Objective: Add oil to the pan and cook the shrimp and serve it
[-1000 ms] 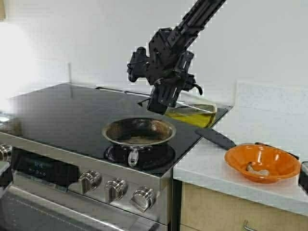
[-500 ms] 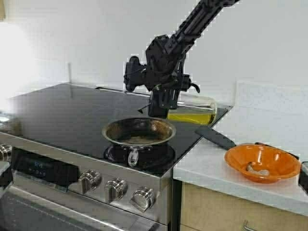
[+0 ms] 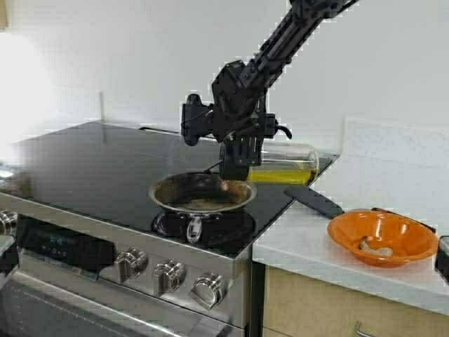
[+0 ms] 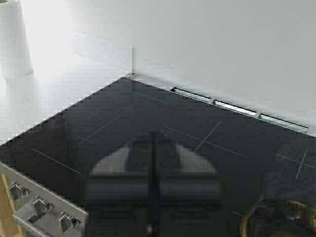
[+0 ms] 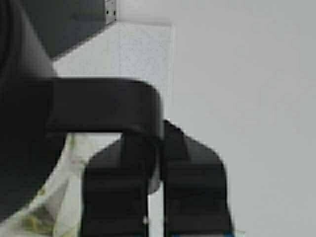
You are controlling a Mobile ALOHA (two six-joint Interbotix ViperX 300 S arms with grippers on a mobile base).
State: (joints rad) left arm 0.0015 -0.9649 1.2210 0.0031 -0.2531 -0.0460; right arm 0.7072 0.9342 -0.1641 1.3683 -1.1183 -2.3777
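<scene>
over a black glass cooktop, the right gripper holds the oil dispenser tipped on its side above the far right edge of the pan, the glass body lying nearly level with the yellow-green liquid pooled along its lower side and the spout end turned toward the pan. in the right wrist view the right gripper's fingers are pinched on the dispenser's black side handle. the pan sits on the front right burner, its short metal handle pointing toward the stove's knobs. the shrimp lies in an orange bowl on the white counter to the right of the stove, well apart from the pan, with a dark utensil handle lying between them at the counter's edge. the left gripper hangs above the cooktop in its own wrist view, fingers pressed together on nothing, the pan's rim just showing at the corner of that view.
</scene>
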